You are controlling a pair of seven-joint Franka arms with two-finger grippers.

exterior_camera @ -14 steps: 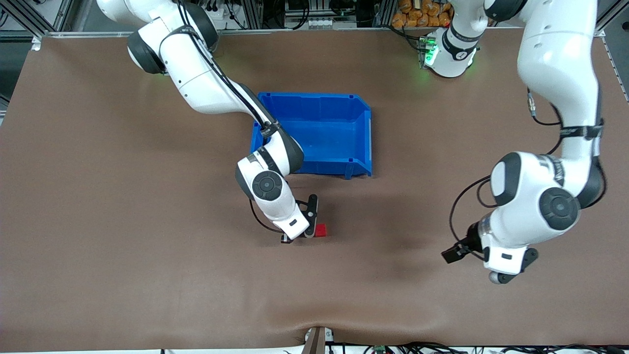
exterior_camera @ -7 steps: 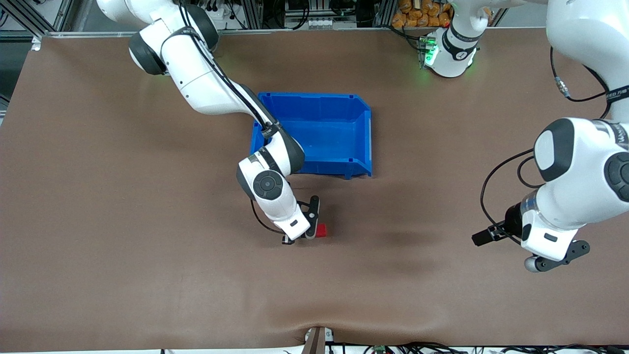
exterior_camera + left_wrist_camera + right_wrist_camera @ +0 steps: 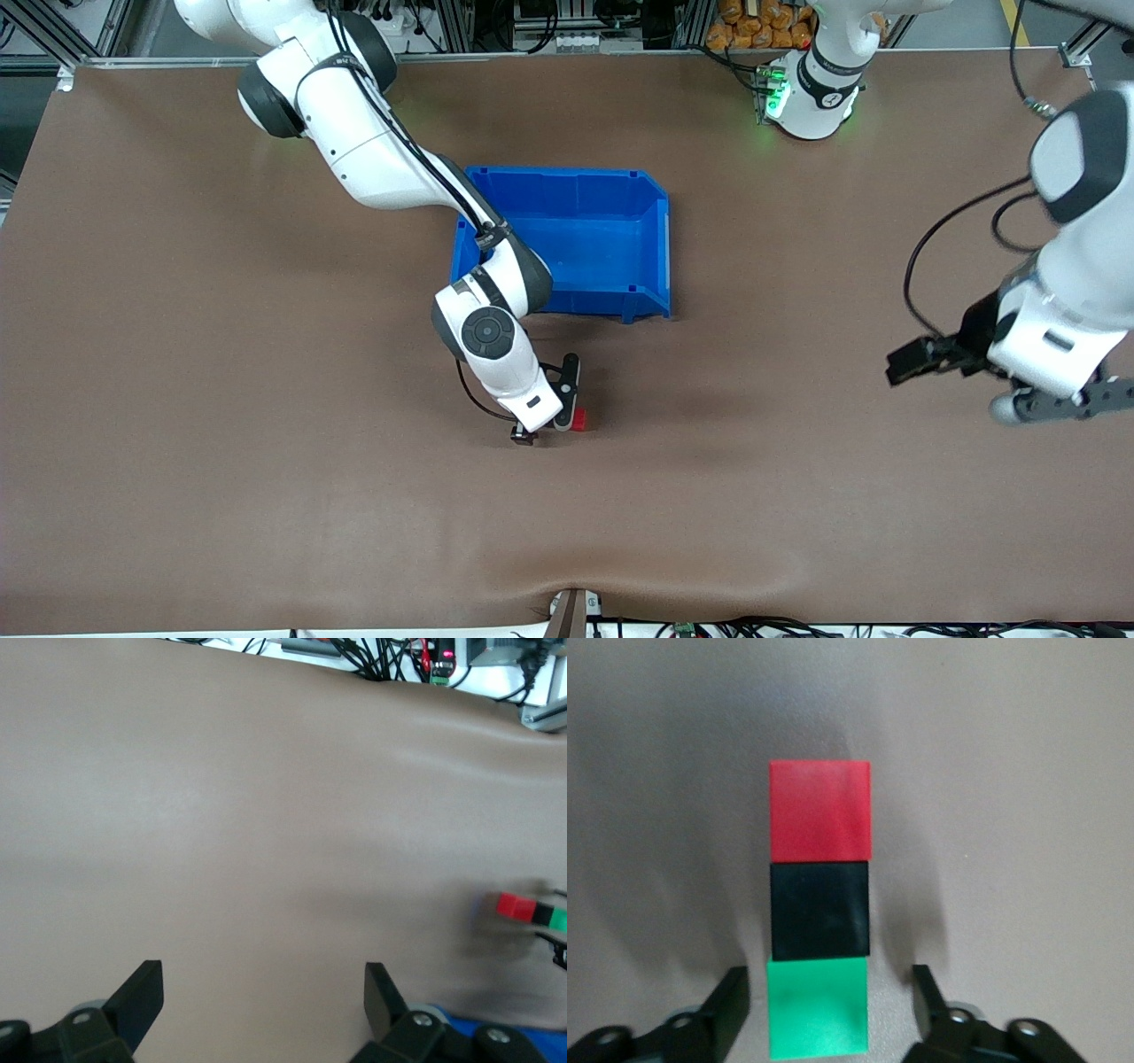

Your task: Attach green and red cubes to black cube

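The red cube (image 3: 821, 811), black cube (image 3: 820, 908) and green cube (image 3: 818, 1007) lie joined in one straight row on the brown table, with the black one in the middle. My right gripper (image 3: 828, 992) is open astride the green cube, with a gap showing on each side. In the front view only the red cube (image 3: 578, 420) shows beside the right gripper (image 3: 547, 427); it lies nearer the front camera than the blue bin. My left gripper (image 3: 261, 983) is open and holds nothing. The left gripper (image 3: 912, 365) hangs over bare table at the left arm's end. From there the red cube (image 3: 516, 906) and green cube (image 3: 558, 920) show far off.
A blue bin (image 3: 651, 248) with nothing in it stands mid-table, partly covered by the right arm's forearm. The brown mat has a wrinkle at the front edge (image 3: 571, 595).
The right gripper's jaws have opened and let go of the green cube. The left arm has swung away toward its own end of the table and toward its base.
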